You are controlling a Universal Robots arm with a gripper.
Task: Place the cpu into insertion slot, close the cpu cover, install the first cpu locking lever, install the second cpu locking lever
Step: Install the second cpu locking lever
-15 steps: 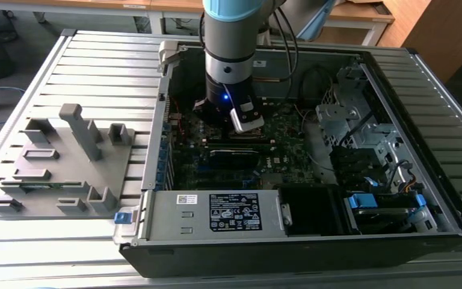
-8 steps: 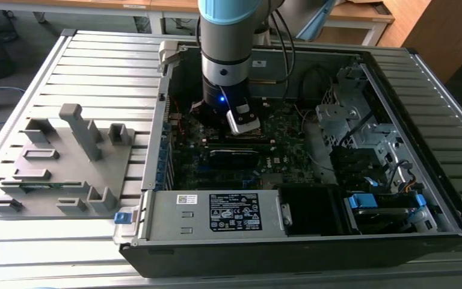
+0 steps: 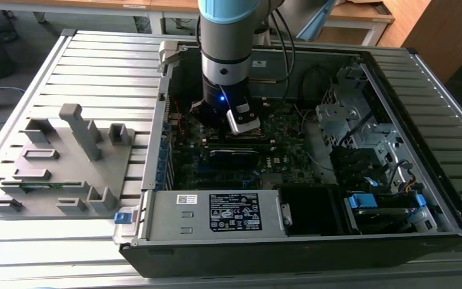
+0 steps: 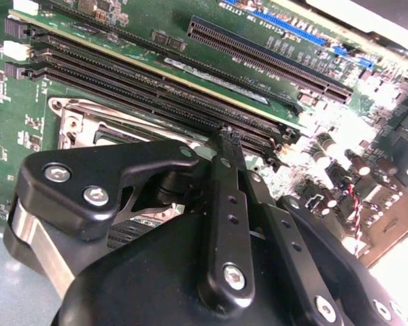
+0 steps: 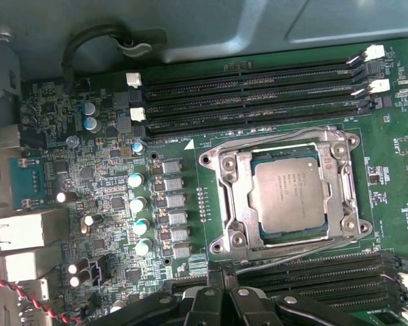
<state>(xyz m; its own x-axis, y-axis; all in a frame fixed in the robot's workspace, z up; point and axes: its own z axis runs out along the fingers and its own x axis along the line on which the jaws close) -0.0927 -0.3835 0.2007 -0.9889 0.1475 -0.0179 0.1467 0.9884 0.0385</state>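
In the first wrist view the cpu lies flat in the insertion slot, grey metal top up. The silver cpu cover is folded down around it. One thin wire locking lever runs along the socket's side nearest the far memory slots. A second lever runs along the opposite side, its end close to my fingertips. My gripper is shut with its tips just beside the socket, and whether it touches that lever cannot be told. In the second wrist view the gripper hovers over the socket frame. In the exterior view the arm reaches down into the computer case.
Long black memory slots flank the socket on both sides. Capacitors and rear ports stand beside it. In the exterior view a labelled power supply, drive cages and case walls surround the board. A grey fixture sits at that view's left.
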